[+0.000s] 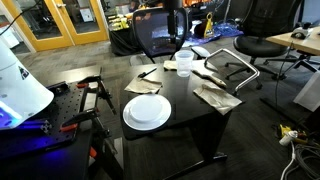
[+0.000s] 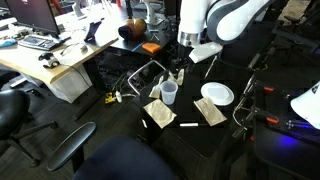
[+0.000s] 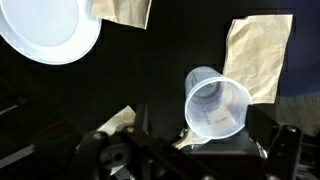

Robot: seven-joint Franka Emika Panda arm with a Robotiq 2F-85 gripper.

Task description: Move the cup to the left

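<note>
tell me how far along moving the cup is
Done: the gripper is above the cup, jaws apparently open. In hand: the grasp; the cup stands upright on the black table beside a brown paper napkin. Left: closing, carrying it left, setting it down.

The cup (image 3: 215,105) stands upright on the counter (image 3: 150,70). In the wrist view a napkin (image 3: 258,55) lies flat just beside the cup on its right. A second napkin (image 3: 118,120) lies near the cup on its left. The plate (image 3: 45,30) sits at the upper left, well apart from the cup, and a third napkin (image 3: 122,10) lies just beside the plate's right edge. In an exterior view the cup (image 1: 184,62) stands toward the counter's far edge and the plate (image 1: 147,111) toward its near edge.
</note>
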